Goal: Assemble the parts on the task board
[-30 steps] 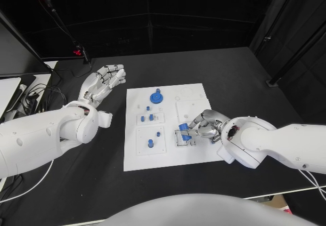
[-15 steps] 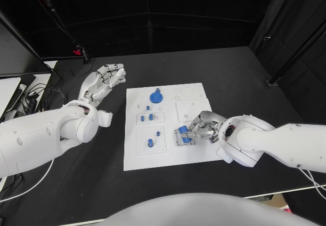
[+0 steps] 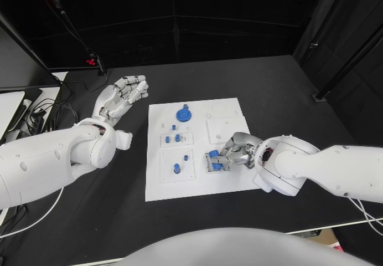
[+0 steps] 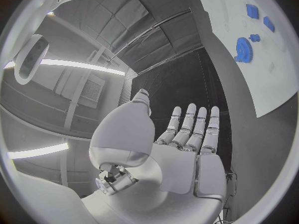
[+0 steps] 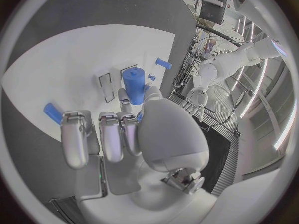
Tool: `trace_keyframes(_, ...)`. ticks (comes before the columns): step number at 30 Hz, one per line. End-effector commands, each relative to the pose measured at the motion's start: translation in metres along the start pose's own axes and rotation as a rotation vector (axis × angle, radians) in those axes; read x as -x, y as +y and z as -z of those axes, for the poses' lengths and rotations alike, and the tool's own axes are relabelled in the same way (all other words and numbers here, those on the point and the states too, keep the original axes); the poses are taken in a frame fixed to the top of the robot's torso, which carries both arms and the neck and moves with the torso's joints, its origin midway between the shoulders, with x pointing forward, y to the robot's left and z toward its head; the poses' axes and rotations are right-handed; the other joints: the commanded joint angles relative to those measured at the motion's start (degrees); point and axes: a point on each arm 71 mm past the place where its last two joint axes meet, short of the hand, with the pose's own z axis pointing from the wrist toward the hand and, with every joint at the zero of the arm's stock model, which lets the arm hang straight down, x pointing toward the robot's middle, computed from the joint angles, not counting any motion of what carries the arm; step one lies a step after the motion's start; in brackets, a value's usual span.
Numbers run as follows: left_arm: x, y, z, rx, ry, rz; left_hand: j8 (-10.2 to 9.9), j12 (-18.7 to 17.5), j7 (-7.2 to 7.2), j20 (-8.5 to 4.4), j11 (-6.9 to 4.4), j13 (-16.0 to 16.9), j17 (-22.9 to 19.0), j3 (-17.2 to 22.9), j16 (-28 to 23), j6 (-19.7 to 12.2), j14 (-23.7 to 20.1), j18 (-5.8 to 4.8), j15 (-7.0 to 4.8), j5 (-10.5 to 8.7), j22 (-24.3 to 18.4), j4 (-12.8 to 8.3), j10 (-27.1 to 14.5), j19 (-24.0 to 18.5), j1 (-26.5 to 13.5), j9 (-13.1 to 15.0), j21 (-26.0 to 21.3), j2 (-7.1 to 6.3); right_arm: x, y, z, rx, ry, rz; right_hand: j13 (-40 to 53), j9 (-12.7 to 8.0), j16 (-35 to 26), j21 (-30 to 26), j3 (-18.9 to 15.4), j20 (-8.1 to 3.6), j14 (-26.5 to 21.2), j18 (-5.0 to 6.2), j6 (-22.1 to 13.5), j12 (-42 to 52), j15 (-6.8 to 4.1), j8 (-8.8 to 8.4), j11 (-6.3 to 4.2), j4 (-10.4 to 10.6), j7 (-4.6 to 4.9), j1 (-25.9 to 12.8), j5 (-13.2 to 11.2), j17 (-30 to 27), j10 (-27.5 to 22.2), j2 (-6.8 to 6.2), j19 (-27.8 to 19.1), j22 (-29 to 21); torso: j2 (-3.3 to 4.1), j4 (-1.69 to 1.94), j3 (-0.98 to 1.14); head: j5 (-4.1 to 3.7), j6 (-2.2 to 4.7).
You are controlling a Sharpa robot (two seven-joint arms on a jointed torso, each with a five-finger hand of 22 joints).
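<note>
Small blue plastic cylinder part (image 5: 132, 85), smooth, stubby, pinched in silver right hand (image 3: 233, 153) at centre-right of white task board (image 3: 191, 187); long axis direction unclear. White left hand (image 3: 121, 95) open, fingers together and partly curled, upper left.

Black table (image 3: 239, 83), dark curtained walls (image 3: 200, 27)

One task board (image 3: 200, 183) on black table (image 3: 263, 83). One blue gear (image 3: 184, 115) near board's far edge. About six smaller blue parts (image 3: 175, 128) visible mid-board; exact count unclear near right edge. Two hands: left hand (image 3: 121, 98), right hand (image 3: 238, 151).
</note>
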Motion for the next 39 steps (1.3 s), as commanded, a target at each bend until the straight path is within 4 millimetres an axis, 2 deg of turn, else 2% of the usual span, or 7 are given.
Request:
trace_keyframes(1,-0.001,-0.0042,-0.0005,-0.047,0.009,0.007,0.4,0.27,9.11,0.02,0.03,-0.08,-0.09,-0.42,0.31,-0.4,-0.33,-1.19,-0.04,0.4,-0.06,-0.01,-0.36,0.22,-0.02,-0.08,0.17,0.57,-0.0007,0.0014,0.0,0.005,0.01,0.016,15.08,-0.07,0.14,0.19,-0.59,-0.35,6.16,-0.43,4.75,0.14,-0.26,-0.5,-0.03,0.01,-3.13,-1.16,-0.42,15.1,5.84,-0.02,5.97,15.1,0.05,-0.01,-0.01,-0.01,-0.12)
trace_keyframes(12,-0.0008,-0.0041,-0.0004,-0.045,0.01,0.008,0.44,0.32,9.11,0.02,0.03,-0.1,-0.15,-0.49,0.37,-0.43,-0.34,-1.2,-0.04,0.41,-0.11,-0.02,-0.38,0.18,0.0,-0.12,0.16,0.66,-0.002,0.003,-0.0005,0.011,0.017,0.019,15.08,-0.06,0.14,0.19,-1.74,-0.32,6.16,-0.43,4.77,0.14,-0.21,-1.2,0.13,-0.05,-2.96,-2.23,-1.16,15.1,5.84,-0.29,5.97,15.1,0.03,0.03,-0.01,-0.14,-0.27)
trace_keyframes(22,-0.0011,-0.004,-0.0006,-0.044,0.012,0.009,0.46,0.34,9.11,0.02,0.03,-0.1,-0.18,-0.51,0.39,-0.44,-0.35,-1.2,-0.04,0.41,-0.16,-0.02,-0.39,0.14,0.02,-0.14,0.16,0.7,-0.0017,0.0021,-0.0016,0.004,0.019,0.023,15.08,-0.01,0.14,0.19,-3.48,-0.17,6.16,-0.43,4.34,0.14,-0.02,-2.23,0.45,-0.03,-2.59,-3.75,-2.8,15.1,5.84,-0.6,5.97,15.1,0.0,0.05,-0.01,-0.26,-0.32)
trace_keyframes(30,-0.001,-0.004,-0.0005,-0.044,0.012,0.009,0.51,0.42,9.1,0.02,0.03,-0.11,-0.24,-0.54,0.46,-0.48,-0.36,-1.21,-0.03,0.45,-0.19,-0.04,-0.39,0.11,0.09,-0.18,0.15,0.86,-0.0013,0.0009,-0.0028,-0.001,0.021,0.026,15.08,0.02,0.14,0.19,-4.06,-0.08,6.16,-0.43,4.0,0.14,0.08,-2.65,0.6,0.03,-2.41,-4.5,-3.24,15.1,5.84,-0.28,5.97,15.1,-0.02,-0.01,-0.03,-0.13,-0.36)
trace_keyframes(34,-0.001,-0.004,-0.0005,-0.044,0.012,0.01,0.51,0.42,9.1,0.02,0.03,-0.11,-0.24,-0.54,0.46,-0.48,-0.36,-1.21,-0.03,0.45,-0.19,-0.04,-0.39,0.11,0.09,-0.18,0.15,0.86,-0.0012,0.0006,-0.0034,-0.003,0.023,0.029,15.08,0.12,0.14,0.19,-4.49,0.04,6.16,-0.43,3.79,0.14,0.2,-2.98,0.75,0.01,-2.28,-5.14,-4.44,15.1,5.84,0.51,5.97,15.1,0.01,0.05,-0.02,-0.19,-0.29)
trace_keyframes(39,-0.0013,-0.0043,-0.0003,-0.047,0.014,0.011,0.55,0.47,9.1,0.02,0.02,-0.11,-0.28,-0.56,0.5,-0.5,-0.37,-1.21,-0.03,0.46,-0.15,-0.04,-0.37,0.15,0.13,-0.2,0.16,0.95,-0.0015,0.0013,-0.0037,0.001,0.023,0.046,15.08,0.12,0.14,0.19,-4.83,0.09,6.16,-0.43,3.48,0.14,0.26,-3.23,0.85,-0.03,-2.15,-5.29,-4.89,15.1,5.84,0.46,5.97,15.1,0.05,0.02,0.01,-0.17,-0.26)
